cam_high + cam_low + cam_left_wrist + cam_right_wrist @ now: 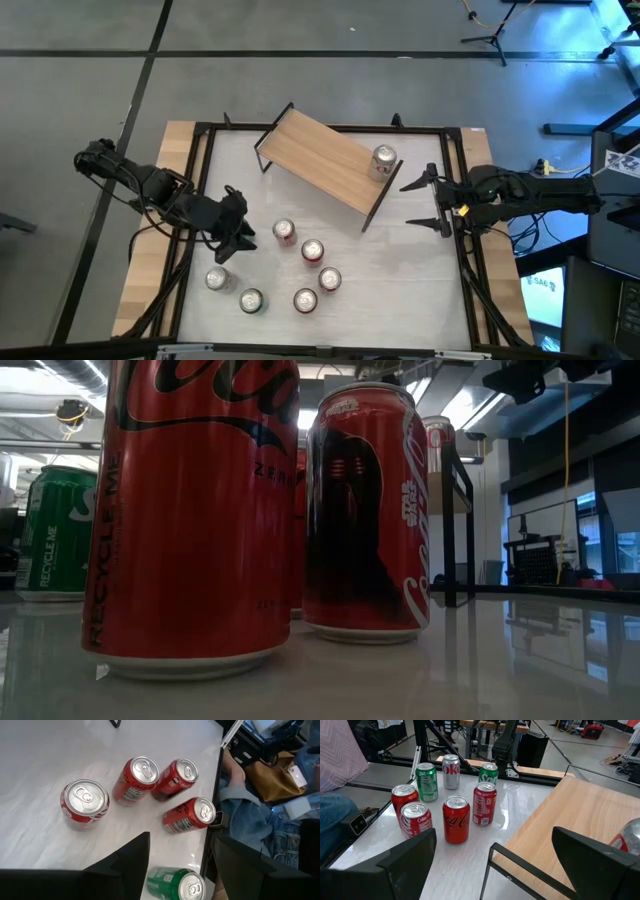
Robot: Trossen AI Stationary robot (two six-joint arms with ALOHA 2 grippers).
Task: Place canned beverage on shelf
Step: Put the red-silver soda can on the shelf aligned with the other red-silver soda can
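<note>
— High view first: how far along are they?

— One silver can point(384, 160) already stands on the low light-wood shelf with black metal legs point(315, 158), at its three-o'clock end. Seven cans point(285, 232) wait on the white table point(400, 280), toward six o'clock.

— And the arms?

— Left gripper point(233, 233) hovers at nine o'clock of that cluster, fingers part-open, gripping nothing. Right gripper point(428, 200), spread wide and empty, sits just three o'clock of the shelf. Most of the job's left, I'd say.

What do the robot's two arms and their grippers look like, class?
Both are dark, jointed arms ending in two flat black fingers. The left gripper trails black cables along its arm. The right gripper shows a small yellow-orange marking near its wrist.
</note>
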